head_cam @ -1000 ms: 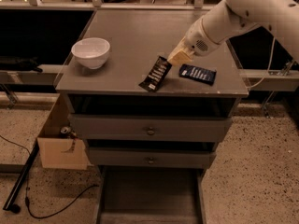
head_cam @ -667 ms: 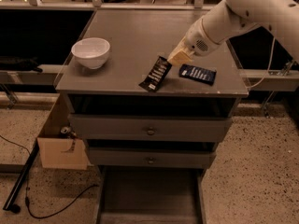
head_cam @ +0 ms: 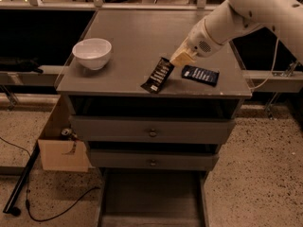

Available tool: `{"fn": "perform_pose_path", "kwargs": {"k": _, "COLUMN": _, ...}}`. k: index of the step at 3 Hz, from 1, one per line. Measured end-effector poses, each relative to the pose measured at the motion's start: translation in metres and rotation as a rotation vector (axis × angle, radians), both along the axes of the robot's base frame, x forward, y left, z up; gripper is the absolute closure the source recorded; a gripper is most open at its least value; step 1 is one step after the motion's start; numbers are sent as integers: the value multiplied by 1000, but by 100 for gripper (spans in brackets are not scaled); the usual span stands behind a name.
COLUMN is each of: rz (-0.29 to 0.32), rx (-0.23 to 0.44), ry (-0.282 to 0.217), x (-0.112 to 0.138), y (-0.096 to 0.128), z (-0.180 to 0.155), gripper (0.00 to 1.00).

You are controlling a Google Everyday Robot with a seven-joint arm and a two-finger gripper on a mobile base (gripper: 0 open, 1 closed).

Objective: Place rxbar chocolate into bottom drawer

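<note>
Change since before: jaws are now opening to release the tilted rxbar chocolate [head_cam: 158, 75] over the cabinet top [head_cam: 128, 37].

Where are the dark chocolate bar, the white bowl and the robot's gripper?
rxbar chocolate [head_cam: 157, 75]: camera view, middle of its dark wrapper.
white bowl [head_cam: 93, 60]: camera view, its outer wall.
gripper [head_cam: 182, 57]: camera view, its pale tip, right at the bar's far end.

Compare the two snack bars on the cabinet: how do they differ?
The black bar is wrapped in black; the blue bar in dark blue. The black bar lies diagonally; the blue bar lies crosswise. The end effector touches the black bar's far end, not the blue bar. Both are flat rectangles.
</note>
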State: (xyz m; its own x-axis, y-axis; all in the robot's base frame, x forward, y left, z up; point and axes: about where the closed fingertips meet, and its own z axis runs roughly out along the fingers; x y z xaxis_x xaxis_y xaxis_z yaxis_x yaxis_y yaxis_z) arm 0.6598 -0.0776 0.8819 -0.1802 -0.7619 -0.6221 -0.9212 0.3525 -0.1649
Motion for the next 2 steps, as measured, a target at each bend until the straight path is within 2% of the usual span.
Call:
{"fn": "perform_pose_path", "kwargs": {"k": 1, "rz": 0, "rx": 0, "ry": 0, "x": 0, "y": 0, "z": 0, "gripper": 16}}
{"fn": "perform_pose_path", "kwargs": {"k": 2, "rz": 0, "rx": 0, "ry": 0, "x": 0, "y": 0, "z": 0, "gripper": 0}}
